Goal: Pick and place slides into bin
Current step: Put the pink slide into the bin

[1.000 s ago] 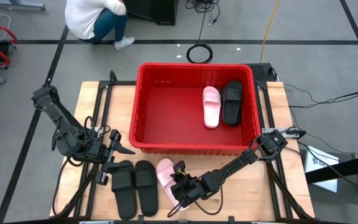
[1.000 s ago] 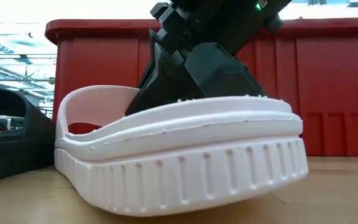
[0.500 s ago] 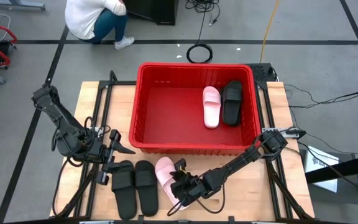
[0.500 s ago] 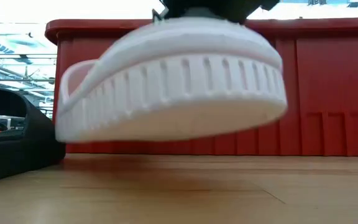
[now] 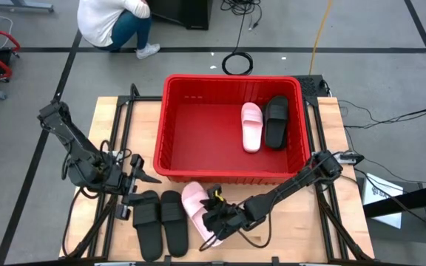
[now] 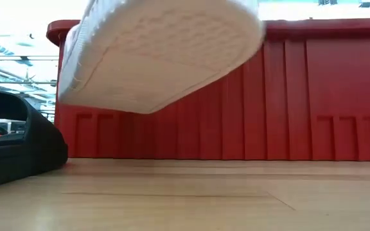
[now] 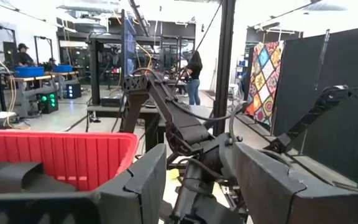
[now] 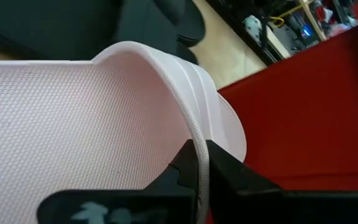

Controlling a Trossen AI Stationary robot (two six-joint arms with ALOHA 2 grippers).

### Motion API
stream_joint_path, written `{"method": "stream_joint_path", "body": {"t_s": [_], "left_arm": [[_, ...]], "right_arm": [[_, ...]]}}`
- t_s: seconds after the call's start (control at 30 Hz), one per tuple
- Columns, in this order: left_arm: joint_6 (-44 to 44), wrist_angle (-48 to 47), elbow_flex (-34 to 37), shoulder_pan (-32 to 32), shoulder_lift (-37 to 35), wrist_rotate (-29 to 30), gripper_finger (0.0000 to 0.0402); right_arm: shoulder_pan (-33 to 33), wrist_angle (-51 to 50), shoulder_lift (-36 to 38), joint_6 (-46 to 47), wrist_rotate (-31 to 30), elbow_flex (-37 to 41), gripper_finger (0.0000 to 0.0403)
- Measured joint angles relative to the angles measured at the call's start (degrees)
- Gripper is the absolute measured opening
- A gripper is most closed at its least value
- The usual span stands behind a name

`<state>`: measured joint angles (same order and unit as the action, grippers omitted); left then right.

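Gripping the edge of a pale pink slide (image 5: 195, 205), the right gripper (image 5: 214, 219) has its jaws clamped on the sandal's rim, as the right wrist view shows, and holds it clear of the worktop (image 5: 287, 229) just in front of the red bin (image 5: 230, 174). In the low view the slide's ribbed sole (image 6: 162, 51) hangs tilted above the wood, with the bin wall behind it. Two black slides (image 5: 160, 219) lie side by side on the worktop to the left of the lifted one. Inside the bin rest another pink slide (image 5: 251, 125) and a black slide (image 5: 276, 120), touching. The left gripper (image 5: 135, 185) waits near the bin's front left corner, jaws apart.
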<state>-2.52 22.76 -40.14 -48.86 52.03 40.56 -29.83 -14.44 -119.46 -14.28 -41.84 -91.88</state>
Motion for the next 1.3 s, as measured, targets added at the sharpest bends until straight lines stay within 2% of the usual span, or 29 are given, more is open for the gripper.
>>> {"method": "stream_joint_path", "body": {"t_s": [0.3, 0.8, 1.3], "left_arm": [[1.5, 0.0, 0.0, 0.0, 0.1, 0.0, 0.0186], [2.6, -0.2, 0.0, 0.0, 0.1, 0.0, 0.0186], [2.4, -0.3, 0.0, 0.0, 0.1, 0.0, 0.0186]], "right_arm": [[0.2, -2.3, -0.3, 4.6, 0.0, 0.0, 0.0002], [-0.9, -2.7, 0.0, 5.3, -0.2, 0.0, 0.0001], [-3.0, -5.7, 5.4, 9.2, -0.4, -0.1, 0.0001]]}}
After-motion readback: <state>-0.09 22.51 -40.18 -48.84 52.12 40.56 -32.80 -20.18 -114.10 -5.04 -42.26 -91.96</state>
